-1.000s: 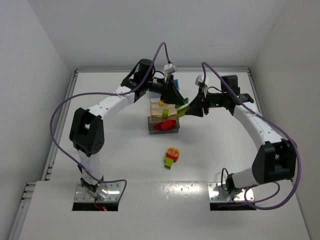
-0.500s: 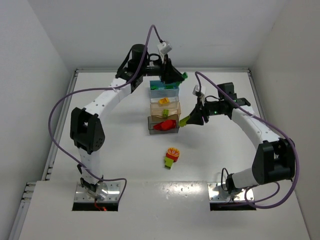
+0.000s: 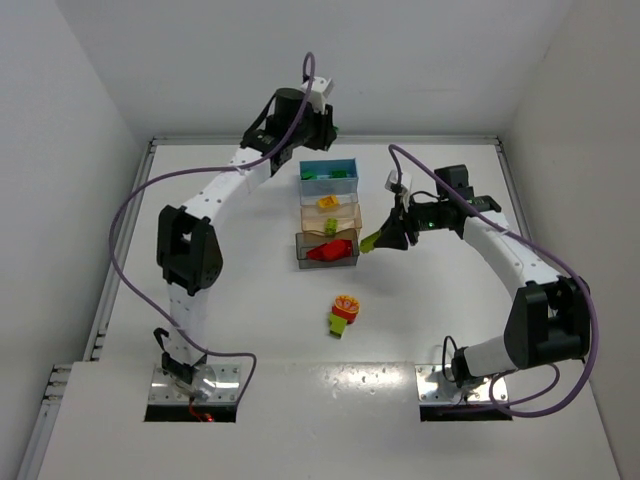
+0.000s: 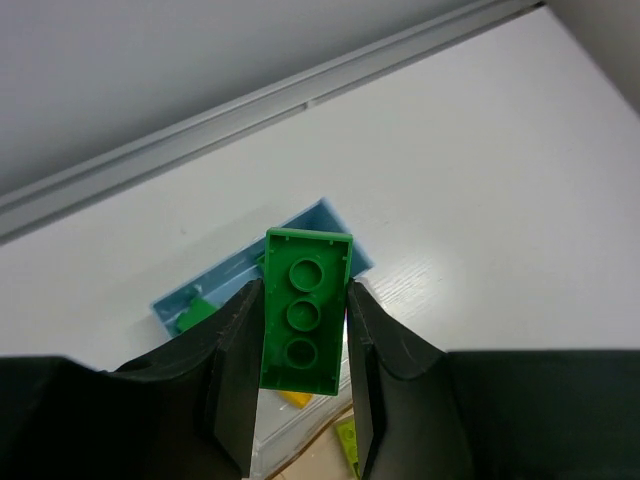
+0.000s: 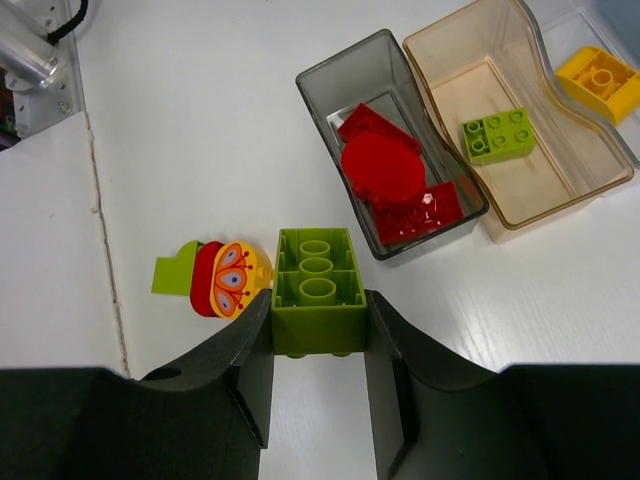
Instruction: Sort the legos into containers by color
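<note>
While my L gripper hangs at the far end of the bin row, its jaws are closed tight on a dark green brick. They pinch it across its short width, w/ the underside tubes facing the wrist cam. The brick's long axis runs along my fingers, pointing away from the wrist and down toward the blue bin.

Key relation: the blue bin lies directly beyond the brick's tip. One corner shows past the tip, and the rest spreads toward the view's left, w/ green pcs inside. Whether the brick is over the bin or just short of its rim is unclear. The wrist view suggests over, but height above the rim can't be read, and the top view doesn't resolve the fingertips.

R gripper: jaws part-way apart, clamped on a lime brick, long axis likewise along the fingers. It hovers above the table, just beside the grey bin, which holds red bricks. The tan bin comes next beyond, w/ one lime pc in it.

Judged: the L arm is nearer the blue bin, so a release there looks like its next move. The R arm is nearer the tan and grey bins, and also nearer the loose red-yellow-green clump mid-table.
</note>
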You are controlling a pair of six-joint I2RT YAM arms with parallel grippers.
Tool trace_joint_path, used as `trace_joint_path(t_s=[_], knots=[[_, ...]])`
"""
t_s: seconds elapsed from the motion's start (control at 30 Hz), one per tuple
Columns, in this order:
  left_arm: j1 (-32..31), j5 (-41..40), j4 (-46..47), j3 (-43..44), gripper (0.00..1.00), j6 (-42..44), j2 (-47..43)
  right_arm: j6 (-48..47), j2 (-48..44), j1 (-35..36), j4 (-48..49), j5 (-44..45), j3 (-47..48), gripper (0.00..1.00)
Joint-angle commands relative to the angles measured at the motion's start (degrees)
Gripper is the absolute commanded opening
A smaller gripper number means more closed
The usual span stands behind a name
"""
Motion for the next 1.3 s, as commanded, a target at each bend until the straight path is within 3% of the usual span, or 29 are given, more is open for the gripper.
trace_joint_path(t_s=[0.0, 0.37, 0.73, 1.03, 1.07, 1.13, 1.27], knots=[[0.91, -8.20, -1.23, 3.07, 0.07, 0.59, 2.65, -1.47, -0.39, 0.10, 0.93, -0.39, 2.32, 0.06], [2.05, -9.26, -1.23, 7.82, 0.10, 0.59, 12.32, -0.94, -0.91, 0.10, 0.93, 1.37, 2.85, 0.06], [2.05, -10.32, -0.18, 8.35, 0.23, 1.20, 16.19, -0.42, 1.54, -0.42, 0.93, 1.90, 3.99, 0.06], [2.58, -10.84, -0.18, 8.35, 0.52, 1.20, 16.80, -0.42, 3.39, -0.42, 0.93, 1.90, 5.58, 0.06], [2.58, -10.84, -0.18, 8.35, 0.62, 1.20, 16.80, -0.42, 3.39, -0.42, 1.45, 1.90, 5.58, 0.06], [2.58, -10.84, 0.35, 8.35, 0.71, 1.20, 16.80, -0.42, 3.39, -0.42, 1.45, 1.90, 5.58, 0.06], [2.58, -10.84, 0.35, 8.35, 0.80, -0.20, 15.41, -0.42, 3.92, -0.42, 1.98, 2.42, 6.10, 0.06]])
